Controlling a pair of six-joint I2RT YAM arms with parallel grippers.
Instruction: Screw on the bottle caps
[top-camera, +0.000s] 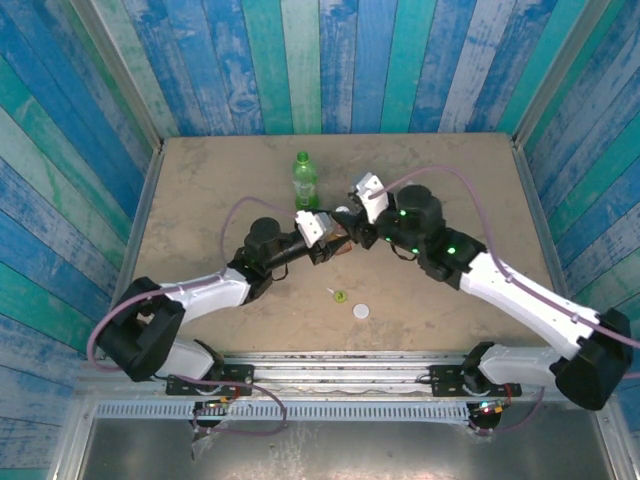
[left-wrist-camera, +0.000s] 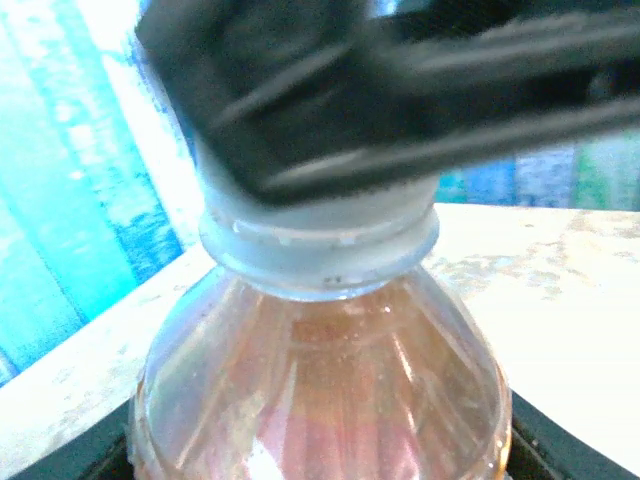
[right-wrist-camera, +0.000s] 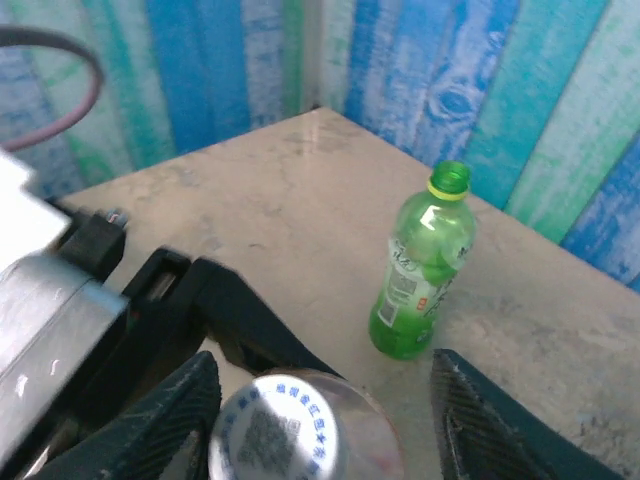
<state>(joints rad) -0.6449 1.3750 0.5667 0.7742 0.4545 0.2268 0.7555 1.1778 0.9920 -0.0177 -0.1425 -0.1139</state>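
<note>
Inside the open right tool (right-wrist-camera: 325, 420), a printed white cap (right-wrist-camera: 272, 428) tops the amber bottle (left-wrist-camera: 320, 380) gripped by the left tool (top-camera: 337, 244).

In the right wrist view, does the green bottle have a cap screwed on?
Yes, the green bottle stands with a green cap screwed on above a yellow neck ring.

Blue and teal painted plank walls (top-camera: 330, 60) enclose a mottled beige table (top-camera: 220, 180) on three sides
</note>
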